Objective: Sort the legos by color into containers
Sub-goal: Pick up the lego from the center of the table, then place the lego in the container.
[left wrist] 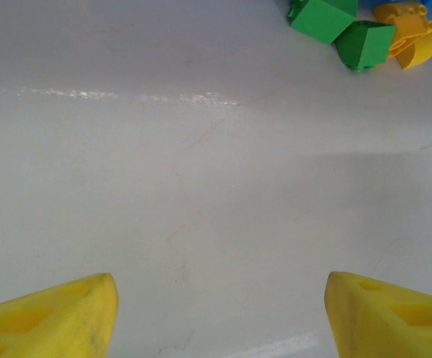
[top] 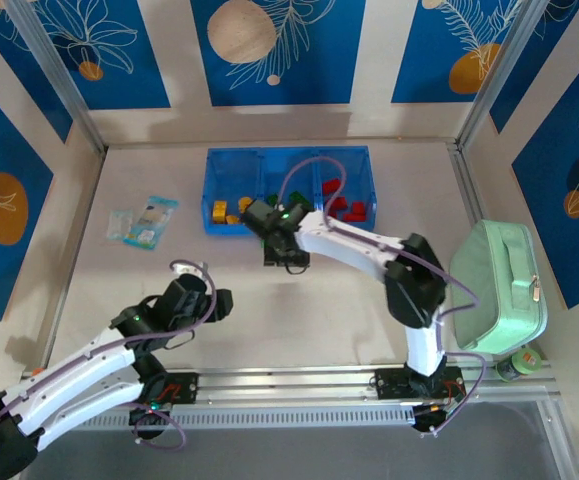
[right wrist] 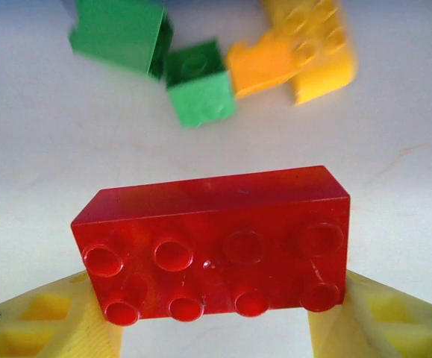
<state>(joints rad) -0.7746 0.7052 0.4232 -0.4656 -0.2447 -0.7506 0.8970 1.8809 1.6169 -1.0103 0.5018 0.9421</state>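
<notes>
Left gripper (left wrist: 219, 298) spread and empty; right gripper (right wrist: 216, 317) clamped on a red lego (right wrist: 212, 242).
Near side: left gripper over bare table (left wrist: 201, 149), fingers wide apart. Further out: right gripper's fingers pinch the eight-stud red lego by its ends, close to the blue tray (top: 239, 153). Beyond it, green legos (right wrist: 201, 93) and yellow-orange legos (right wrist: 305, 48) lie bunched together. Red legos (top: 349, 210) sit in the tray's right compartment.

At far centre of white table (top: 319, 300), translucent blue plastic tray (top: 231, 170); pale blue printed packet (top: 142, 221) well left of it, mint-green zippered case (top: 499, 288) at right edge. At tray's near edge, red studded plastic brick (right wrist: 212, 242) between right gripper (right wrist: 216, 332) fingers (right wrist: 44, 321).
</notes>
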